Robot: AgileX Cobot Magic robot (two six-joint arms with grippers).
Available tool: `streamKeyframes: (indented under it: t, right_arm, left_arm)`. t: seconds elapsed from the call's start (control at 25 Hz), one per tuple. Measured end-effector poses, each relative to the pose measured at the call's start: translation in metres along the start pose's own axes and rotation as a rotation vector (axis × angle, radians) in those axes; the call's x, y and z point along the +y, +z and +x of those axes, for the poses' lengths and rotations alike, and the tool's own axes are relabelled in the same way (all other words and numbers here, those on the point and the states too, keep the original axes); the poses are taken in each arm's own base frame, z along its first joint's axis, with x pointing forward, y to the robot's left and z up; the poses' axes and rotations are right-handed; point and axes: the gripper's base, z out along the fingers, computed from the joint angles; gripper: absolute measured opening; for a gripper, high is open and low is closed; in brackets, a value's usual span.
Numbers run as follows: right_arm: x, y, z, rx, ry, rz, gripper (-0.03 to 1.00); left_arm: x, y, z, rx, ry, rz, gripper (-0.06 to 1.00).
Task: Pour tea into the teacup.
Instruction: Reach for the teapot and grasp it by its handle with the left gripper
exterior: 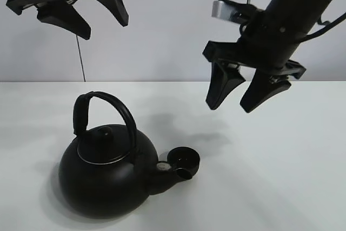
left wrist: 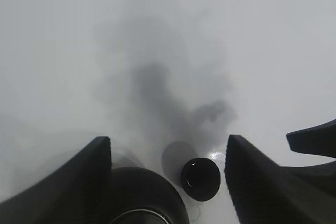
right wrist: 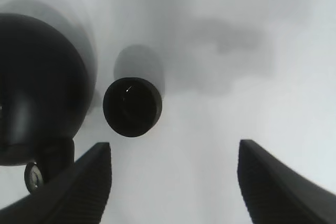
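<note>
A big round black kettle [exterior: 105, 179] with an arched handle stands upright on the white table, spout pointing right. The small matte-black teacup [exterior: 184, 160] sits just behind the spout tip, close to it. My left gripper [exterior: 86, 12] hangs open and empty high above the kettle. My right gripper [exterior: 237, 94] is open and empty, up in the air to the right of the teacup. The teacup shows in the left wrist view [left wrist: 200, 178] beside the kettle [left wrist: 139, 198], and in the right wrist view [right wrist: 132, 106] next to the kettle [right wrist: 37, 87].
The white table [exterior: 270, 177] stretches to the right and front. A thin dark cable [exterior: 81, 63] hangs at the back left against the wall.
</note>
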Motion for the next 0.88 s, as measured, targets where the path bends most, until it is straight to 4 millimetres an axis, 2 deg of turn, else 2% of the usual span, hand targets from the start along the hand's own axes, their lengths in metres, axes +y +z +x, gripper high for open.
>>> streamKeyframes:
  t: [0.2, 0.36, 0.88]
  right_arm:
    - [-0.014, -0.035, 0.003, -0.058, 0.039, 0.015, 0.47]
    - [-0.018, -0.053, 0.007, -0.075, 0.050, 0.021, 0.47]
    - [-0.016, -0.058, 0.009, -0.061, 0.045, 0.015, 0.47]
  left_arm:
    - [0.000, 0.000, 0.000, 0.000, 0.000, 0.000, 0.46]
    - [0.000, 0.000, 0.000, 0.000, 0.000, 0.000, 0.46]
    - [0.000, 0.000, 0.000, 0.000, 0.000, 0.000, 0.46]
